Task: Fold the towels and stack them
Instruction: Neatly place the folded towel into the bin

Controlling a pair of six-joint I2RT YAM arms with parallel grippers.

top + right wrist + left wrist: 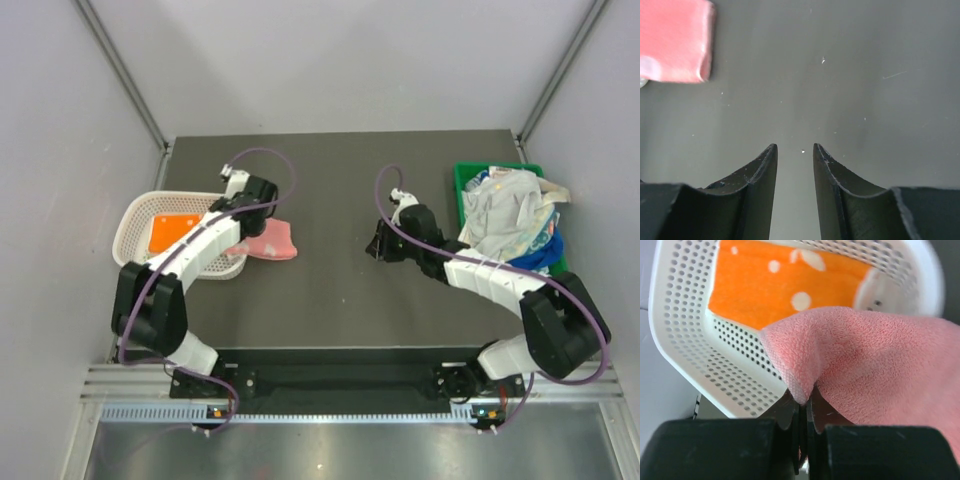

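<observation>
Two pale grey side walls and a grey back wall close in a dark, matt surface (340,300), with slanted metal posts (120,70) in the far corners and a metal rail (330,380) along the near edge.

At the far left stands a white mesh basket (135,215), and an orange towel (170,232) with white dots lies flat inside it. Just beside the basket's right rim is the pink towel (270,240), folded. The left hand (802,405) is clamped tight on a raised fold of it.

Mid-surface, the right hand (795,150) hangs low over bare dark top, fingers parted and holding nothing, well apart from the pink towel.

At the far right, a green bin (465,180) holds crumpled white towels (510,210), with a blue towel (545,255) at its near end.
</observation>
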